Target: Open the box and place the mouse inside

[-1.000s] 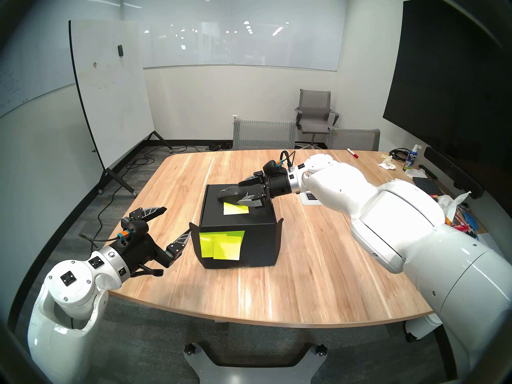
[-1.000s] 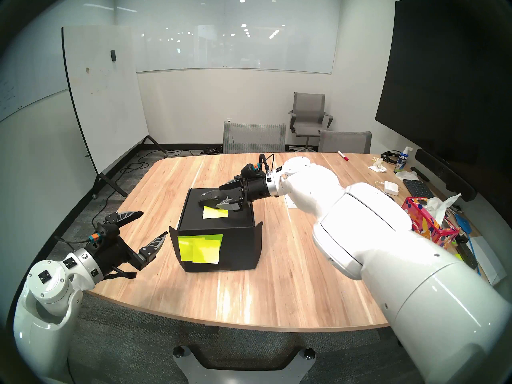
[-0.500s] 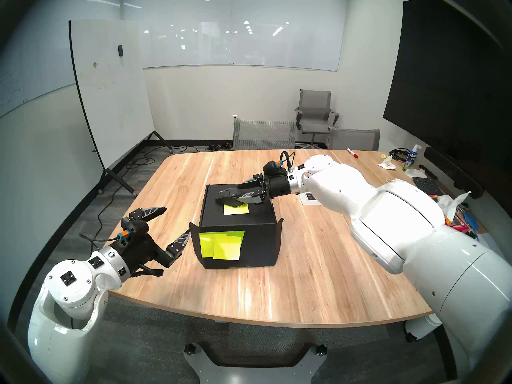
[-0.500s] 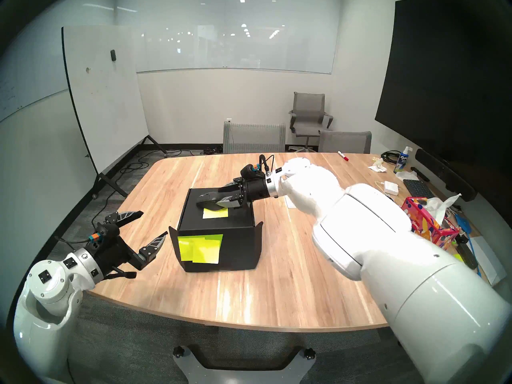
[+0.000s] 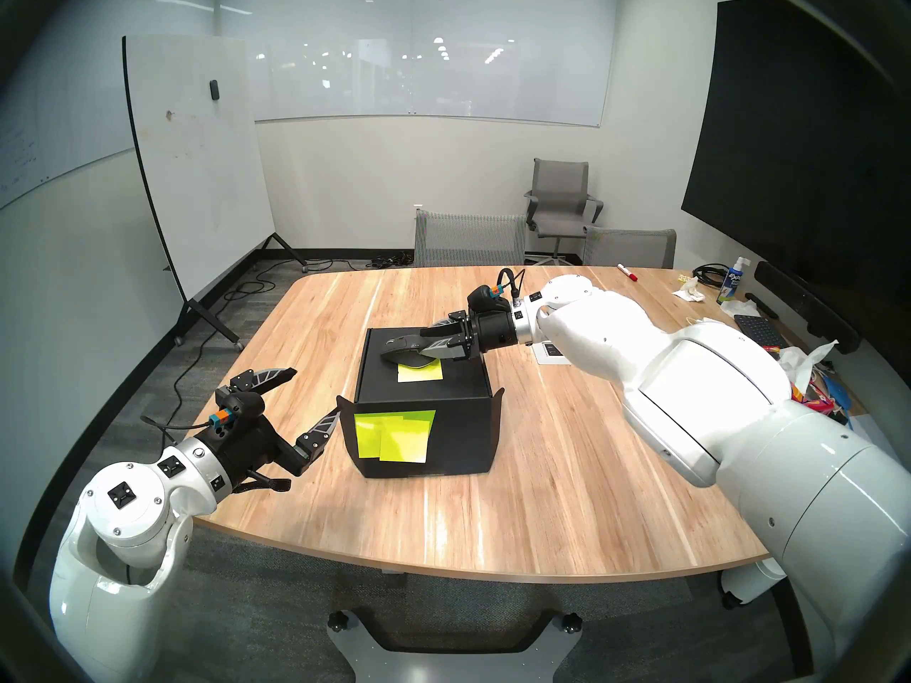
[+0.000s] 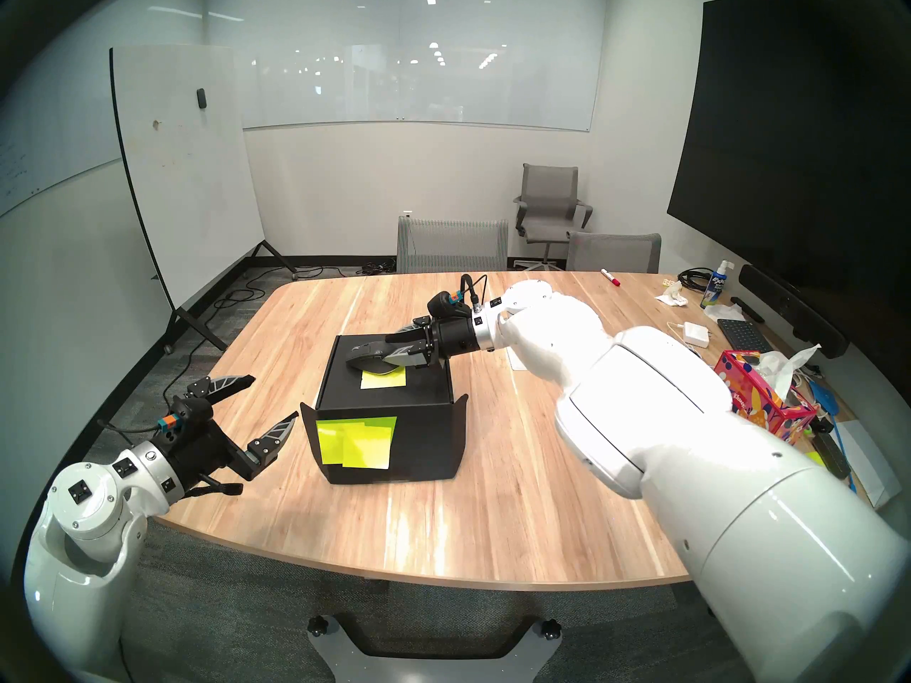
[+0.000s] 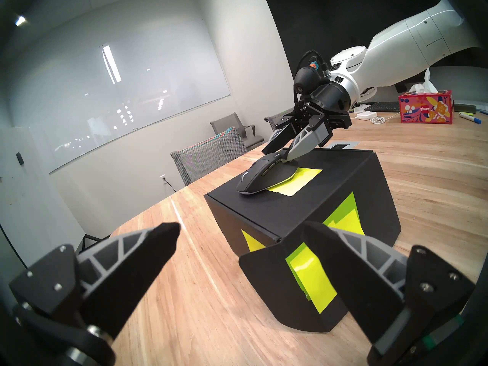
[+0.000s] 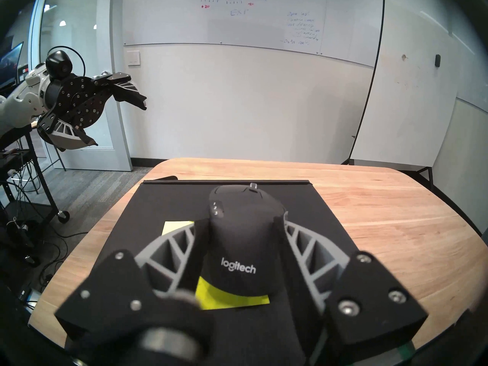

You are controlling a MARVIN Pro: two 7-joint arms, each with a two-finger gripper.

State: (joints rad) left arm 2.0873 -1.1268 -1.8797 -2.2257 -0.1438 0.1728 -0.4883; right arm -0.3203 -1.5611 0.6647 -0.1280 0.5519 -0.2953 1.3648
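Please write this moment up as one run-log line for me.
box: lid closed | mouse: on lid, over sticky note | right claw: clamped on mouse sides | left claw: open, beside box

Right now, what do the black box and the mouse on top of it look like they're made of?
The box: matte black cardboard, judging by its folded edges and thin side flaps. The mouse: probably black plastic with a soft matte finish, moulded curves and printed pale lettering.

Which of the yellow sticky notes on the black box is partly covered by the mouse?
The single sticky note on the box's lid: the mouse overlaps its far edge. The notes on the front flap lie fully uncovered.
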